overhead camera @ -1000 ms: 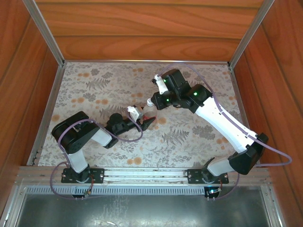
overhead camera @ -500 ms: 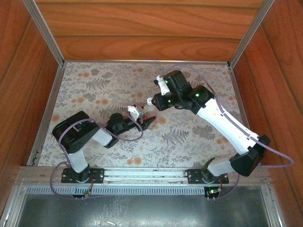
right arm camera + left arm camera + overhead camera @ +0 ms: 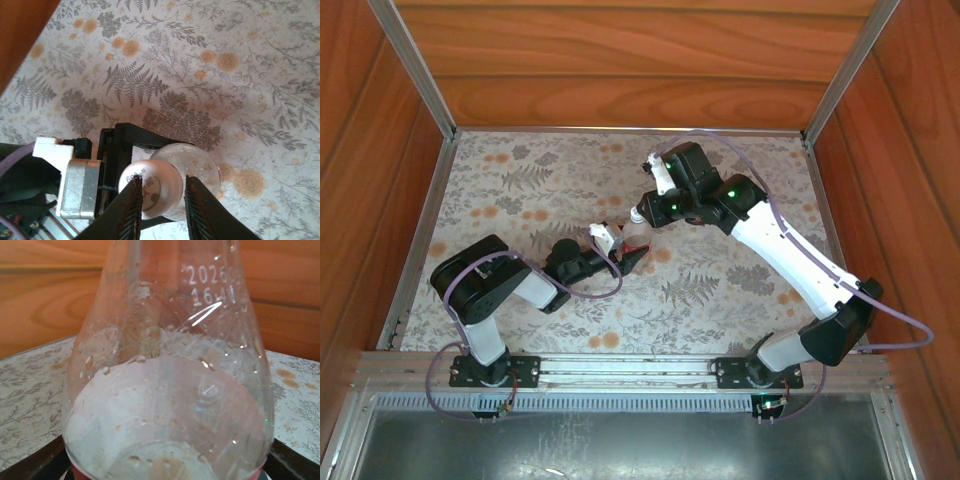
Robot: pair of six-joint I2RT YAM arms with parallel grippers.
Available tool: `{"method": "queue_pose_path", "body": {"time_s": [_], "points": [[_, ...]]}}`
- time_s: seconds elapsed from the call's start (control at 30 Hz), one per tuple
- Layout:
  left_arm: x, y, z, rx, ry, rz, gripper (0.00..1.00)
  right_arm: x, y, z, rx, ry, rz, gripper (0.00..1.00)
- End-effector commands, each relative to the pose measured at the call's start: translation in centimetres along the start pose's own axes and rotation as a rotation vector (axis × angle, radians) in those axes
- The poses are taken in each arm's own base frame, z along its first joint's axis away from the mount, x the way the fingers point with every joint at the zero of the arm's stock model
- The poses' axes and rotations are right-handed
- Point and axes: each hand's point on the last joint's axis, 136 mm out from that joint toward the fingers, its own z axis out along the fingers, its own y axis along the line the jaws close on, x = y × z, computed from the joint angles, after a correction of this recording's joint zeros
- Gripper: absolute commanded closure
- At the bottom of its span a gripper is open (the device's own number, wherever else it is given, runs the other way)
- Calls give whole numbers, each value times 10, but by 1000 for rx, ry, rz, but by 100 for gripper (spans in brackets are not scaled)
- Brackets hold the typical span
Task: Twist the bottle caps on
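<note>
Overhead, I count two arms, one clear bottle and one floral table cover. The bottle stands near the centre, held by the left gripper from 8 o'clock. The right gripper is at the bottle's top, at 1 o'clock.

From the left wrist, the bottle is smooth transparent plastic with a red label at 6 o'clock. Its lower part looks milky with droplets; what is inside I cannot tell.

From the right wrist, one round white cap sits on the bottle between two black ribbed fingers. They are set narrowly apart; whether they press it, I cannot tell.
</note>
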Motion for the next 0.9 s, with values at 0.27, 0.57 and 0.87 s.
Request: {"method": "queue_pose_path", "body": {"time_s": [0.27,0.57,0.87], "points": [[45,-5,-4,14,150,-65,30,10,-4,8,-6,45,28,79],[42,-6,-4,17,144,-76,30,2,-3,-2,-5,18,44,76],[46,-7,-7,20,157,-112,30,-18,7,-9,-51,-64,36,55]]}}
